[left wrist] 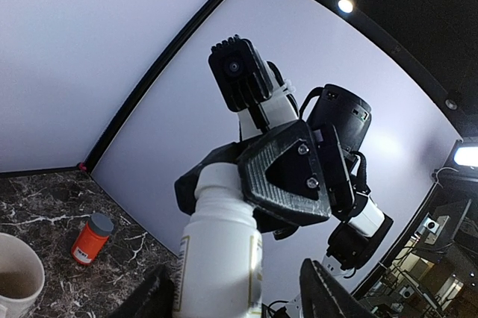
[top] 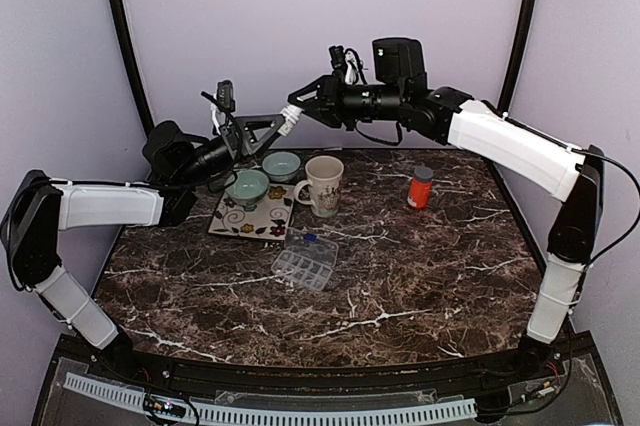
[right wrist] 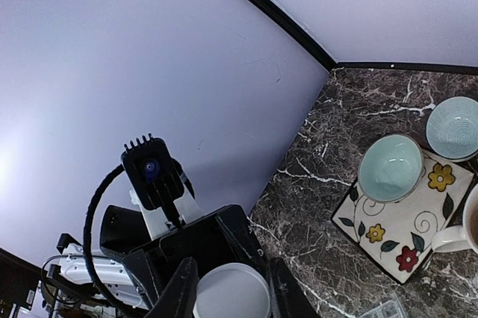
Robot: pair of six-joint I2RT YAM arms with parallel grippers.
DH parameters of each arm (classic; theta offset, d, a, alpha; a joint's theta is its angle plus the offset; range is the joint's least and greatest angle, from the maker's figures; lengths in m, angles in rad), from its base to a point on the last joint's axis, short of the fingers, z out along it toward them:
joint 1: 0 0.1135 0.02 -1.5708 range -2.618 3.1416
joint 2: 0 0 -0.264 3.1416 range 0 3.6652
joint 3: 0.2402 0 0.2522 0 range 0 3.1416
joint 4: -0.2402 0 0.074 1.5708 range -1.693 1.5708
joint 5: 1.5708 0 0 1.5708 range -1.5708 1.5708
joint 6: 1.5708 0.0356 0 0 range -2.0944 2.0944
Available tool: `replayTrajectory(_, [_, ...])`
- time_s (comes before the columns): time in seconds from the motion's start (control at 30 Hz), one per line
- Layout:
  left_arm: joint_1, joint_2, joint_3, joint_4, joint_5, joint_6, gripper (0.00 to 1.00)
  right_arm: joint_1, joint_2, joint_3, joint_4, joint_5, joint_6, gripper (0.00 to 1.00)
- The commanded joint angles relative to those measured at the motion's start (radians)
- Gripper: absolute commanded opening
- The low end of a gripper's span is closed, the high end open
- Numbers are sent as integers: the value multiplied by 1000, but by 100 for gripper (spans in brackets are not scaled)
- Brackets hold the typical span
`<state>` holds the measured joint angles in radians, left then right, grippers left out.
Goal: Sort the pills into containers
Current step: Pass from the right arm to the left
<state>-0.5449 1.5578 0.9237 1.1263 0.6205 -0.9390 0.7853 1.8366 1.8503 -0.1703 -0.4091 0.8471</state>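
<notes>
Top view, arms: both are raised off the table point(top: 420, 276) and meet in the air over its 11 o'clock part.
Top view, white pill bottle point(top: 290, 118): it is off the table, with the left gripper point(top: 262, 134) at its 8 o'clock and the right gripper point(top: 302, 106) at its 2 o'clock. Both grips are too small to read here.
Top view, pill organizer point(top: 305, 259): clear, lying flat near mid-table at 6 o'clock from the mug point(top: 323, 185).
Top view, orange bottle point(top: 421, 187): upright with a grey cap, at 3 o'clock from the mug and well apart from it.
Top view, flowered tile point(top: 250, 218): at 8 o'clock from the mug. The teal bowl point(top: 247, 187) sits on it, and the pale bowl point(top: 282, 165) is just beside its far edge.
Left wrist view, left gripper point(left wrist: 239, 288): its fingers point(left wrist: 326, 288) stand apart on either side of the white pill bottle point(left wrist: 220, 251). A bright gap shows at the bottle's 3 o'clock side.
Left wrist view, right gripper point(left wrist: 231, 180): it is clamped on the bottle's top end, one ribbed black finger lying across it.
Left wrist view, background: the orange bottle point(left wrist: 91, 237) is at 9 o'clock and the mug point(left wrist: 15, 277) at 8 o'clock.
Right wrist view, right gripper point(right wrist: 233, 294): its fingers point(right wrist: 179, 292) press both sides of the white pill bottle point(right wrist: 231, 288), whose round end faces the camera at 6 o'clock.
Right wrist view, left gripper point(right wrist: 190, 254): it is at 10 o'clock from the bottle's end. I cannot tell its grip from here.
Right wrist view, table: the flowered tile point(right wrist: 407, 221) is at 4 o'clock with the teal bowl point(right wrist: 390, 167) on it, and the pale bowl point(right wrist: 454, 128) is at 3 o'clock.
</notes>
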Motion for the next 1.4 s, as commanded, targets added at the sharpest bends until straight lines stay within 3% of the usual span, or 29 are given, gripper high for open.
replayTrajectory(0.0, [3,-2,31,17,21,-4,59,-2,11,4,53,-10,1,0])
replayTrajectory(0.17, [4,4,37,15,24,-5,53,-1,12,7,58,-7,4,0])
replayTrajectory(0.57, [3,16,48,7,25,-6,53,3,20,21,52,-10,5,0])
replayTrajectory(0.73, [3,27,51,17,29,-14,44,4,18,19,56,-7,6,0])
replayTrajectory(0.93, [4,31,57,21,33,-10,28,5,22,24,54,-13,5,0])
replayTrajectory(1.23, [3,29,57,22,28,5,20,10,21,17,53,-14,1,0])
replayTrajectory(1.37, [4,27,54,17,30,13,19,10,20,17,52,-12,-3,5])
